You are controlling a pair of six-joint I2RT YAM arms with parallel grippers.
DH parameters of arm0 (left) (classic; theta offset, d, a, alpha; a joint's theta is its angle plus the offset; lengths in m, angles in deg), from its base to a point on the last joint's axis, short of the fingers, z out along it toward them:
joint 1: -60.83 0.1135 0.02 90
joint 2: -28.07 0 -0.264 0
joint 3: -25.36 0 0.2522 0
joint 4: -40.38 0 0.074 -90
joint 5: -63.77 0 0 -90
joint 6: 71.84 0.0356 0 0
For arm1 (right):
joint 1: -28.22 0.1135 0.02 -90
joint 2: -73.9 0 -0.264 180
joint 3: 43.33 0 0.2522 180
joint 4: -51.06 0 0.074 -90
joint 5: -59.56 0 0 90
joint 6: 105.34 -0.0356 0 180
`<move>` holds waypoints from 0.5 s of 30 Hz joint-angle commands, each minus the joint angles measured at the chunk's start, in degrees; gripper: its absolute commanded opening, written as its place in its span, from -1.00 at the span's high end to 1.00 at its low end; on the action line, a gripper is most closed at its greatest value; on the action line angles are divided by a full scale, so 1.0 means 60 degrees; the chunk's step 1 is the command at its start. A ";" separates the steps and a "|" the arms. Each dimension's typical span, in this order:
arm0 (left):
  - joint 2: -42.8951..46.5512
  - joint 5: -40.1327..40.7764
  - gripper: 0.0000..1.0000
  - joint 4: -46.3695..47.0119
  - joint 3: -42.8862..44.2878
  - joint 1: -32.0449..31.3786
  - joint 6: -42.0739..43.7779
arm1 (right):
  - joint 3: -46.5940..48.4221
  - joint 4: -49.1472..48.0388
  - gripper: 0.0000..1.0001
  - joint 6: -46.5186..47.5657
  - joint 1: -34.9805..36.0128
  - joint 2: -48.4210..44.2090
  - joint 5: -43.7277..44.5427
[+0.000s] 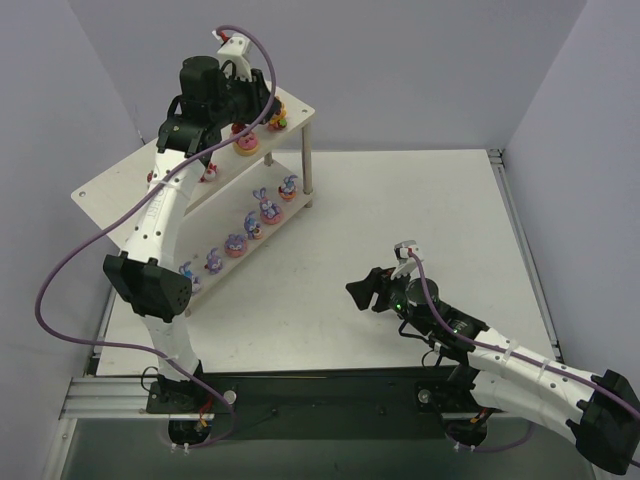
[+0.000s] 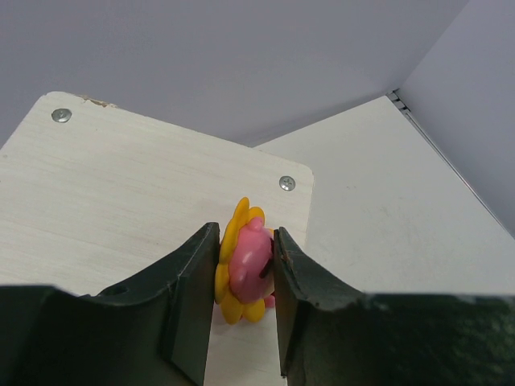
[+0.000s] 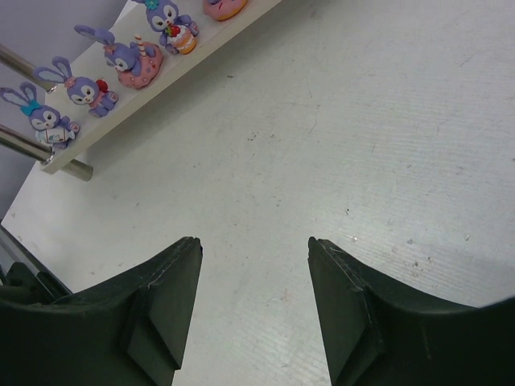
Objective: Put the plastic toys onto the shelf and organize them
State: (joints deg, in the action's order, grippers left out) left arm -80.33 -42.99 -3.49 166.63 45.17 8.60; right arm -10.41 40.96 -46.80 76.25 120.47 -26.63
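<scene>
I had the left gripper [image 2: 244, 244] pinched on the orange-yellow flower figure [image 2: 240, 277], held between its fingers over the top board of the shelf [image 2: 121, 185], a screwed corner just beyond. I couldn't tell if the figure touched the board. My right gripper [image 3: 253, 249] hung spread above the tabletop [image 3: 362, 121], purple bunnies [image 3: 121, 56] ahead-left on the lower board.

Bare table [image 1: 420, 220] right of the shelf [image 1: 110, 185]; row of bunnies [image 1: 268, 210] crowding its lower board

No legible text, labels, brands, numbers or signs anywhere in view.
</scene>
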 commanded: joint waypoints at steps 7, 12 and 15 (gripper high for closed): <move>0.0064 -0.0152 -0.12 0.0155 0.0473 0.0017 -0.0018 | 0.0044 -0.0594 -0.12 0.0073 -0.0066 0.0003 0.0126; 0.0195 -0.0064 -0.36 0.0125 0.0488 0.0003 0.0056 | -0.0058 -0.0653 -0.12 0.0029 -0.0080 -0.0158 0.0243; 0.0239 -0.0050 -0.45 0.0228 0.0532 0.0017 0.0056 | -0.0087 -0.0638 -0.12 0.0029 -0.0080 -0.0232 0.0214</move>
State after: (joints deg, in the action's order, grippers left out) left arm -80.38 -43.20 -3.95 166.89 45.17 8.40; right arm -10.43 40.53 -46.80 76.19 120.31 -26.54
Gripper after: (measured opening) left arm 0.705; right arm 0.562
